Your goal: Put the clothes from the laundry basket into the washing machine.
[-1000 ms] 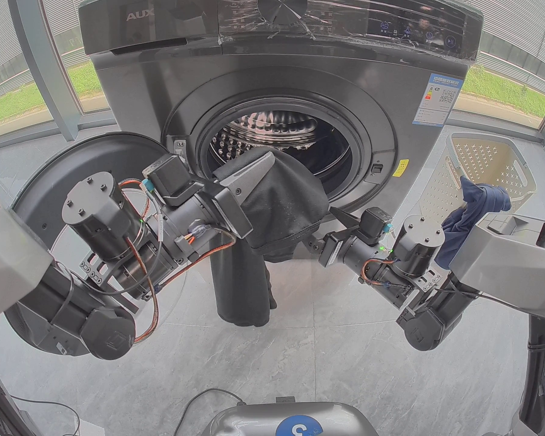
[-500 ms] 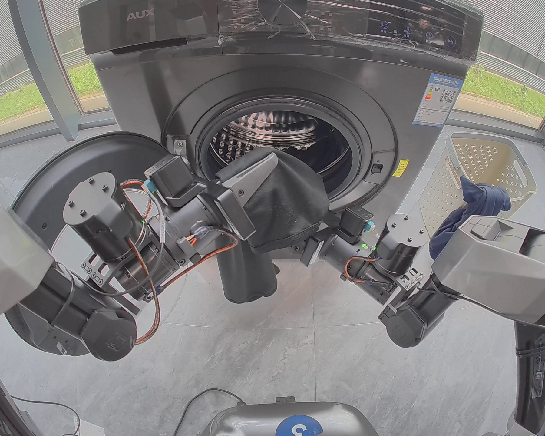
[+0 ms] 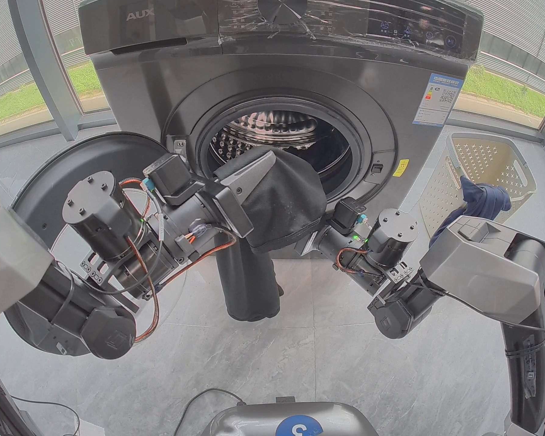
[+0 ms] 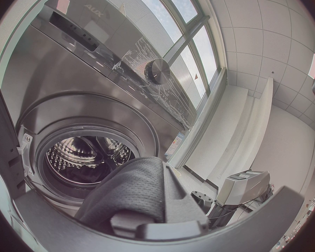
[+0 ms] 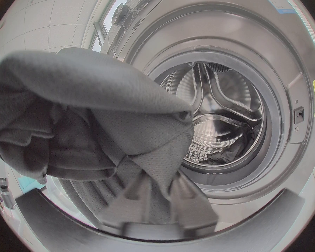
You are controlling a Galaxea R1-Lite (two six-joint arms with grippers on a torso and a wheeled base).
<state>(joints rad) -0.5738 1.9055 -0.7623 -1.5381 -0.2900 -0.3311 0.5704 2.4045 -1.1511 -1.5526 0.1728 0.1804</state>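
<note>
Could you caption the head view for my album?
Left gripper holds a black garment before the open washing machine, right gripper under its edge.

A black knit garment [image 3: 287,204] hangs bunched before the open port of the grey front-loading washing machine [image 3: 163,80], one end dangling floorward. A navy garment [image 3: 475,204] drapes over the rim of the beige perforated plastic laundry basket [image 3: 490,158] right of it.

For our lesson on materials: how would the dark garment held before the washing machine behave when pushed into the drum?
Probably floppy: the dark garment drapes over the left gripper and its tail hangs limp. Likely to bunch rather than slide as one piece: it already lies in soft folds in the right wrist view.
</note>
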